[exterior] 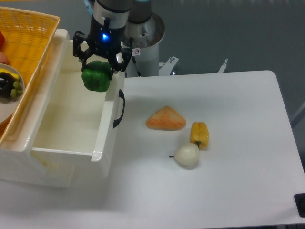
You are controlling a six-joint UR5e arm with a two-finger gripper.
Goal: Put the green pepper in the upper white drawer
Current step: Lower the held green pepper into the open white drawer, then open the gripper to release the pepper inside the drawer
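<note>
Grey wall behind, white tabletop [238, 191] in front of it, arm base standing at the tabletop's far edge. Upper white drawer [102, 143] is pulled out along the left edge of the tabletop, cream-white, deep, its inside bare as far as can be seen; dark curved handle [119, 109] sits on the front panel, facing the middle of the tabletop. Part of another white unit [38, 174] shows beneath the drawer, at the near left corner. Orange woven basket [26, 43] rests over the drawer's far left side, tilted; a white plate [5, 107] with dark and green items lies in it, mostly cut off by the picture edge. Pincer [97, 67] hangs over the far part of the drawer, close to the front panel's far end, blue light lit on the wrist. Its black fingers [82, 53] are closed around the top of the green pepper [96, 76], which is glossy, dark green, lobed, and held above the drawer cavity, clear of the drawer floor; whether it touches the front panel rim cannot be told. Near the middle of the tabletop lie three other items: an orange triangular wedge [166, 119], a yellow-orange pepper [199, 134] just beside it toward the right edge, and a white garlic-like bulb [187, 156] touching or nearly touching the yellow-orange pepper on its near side. A dark object [300, 204] is cut off at the near right corner.
</note>
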